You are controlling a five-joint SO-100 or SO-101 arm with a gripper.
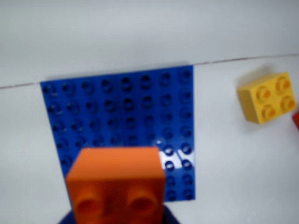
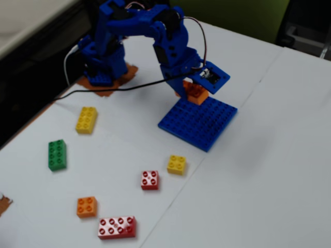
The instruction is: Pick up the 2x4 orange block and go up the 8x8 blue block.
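Note:
My blue gripper is shut on the 2x4 orange block and holds it just above the far corner of the 8x8 blue block, a flat studded plate on the white table. In the wrist view the orange block fills the bottom centre, end on, with the blue plate spread out behind it. The fingers are hidden behind the brick there; only blue edges show at the bottom.
In the fixed view loose bricks lie on the table: yellow oblong, green, small yellow, small red, small orange, red oblong. The arm's base stands far left. The small yellow brick also shows in the wrist view.

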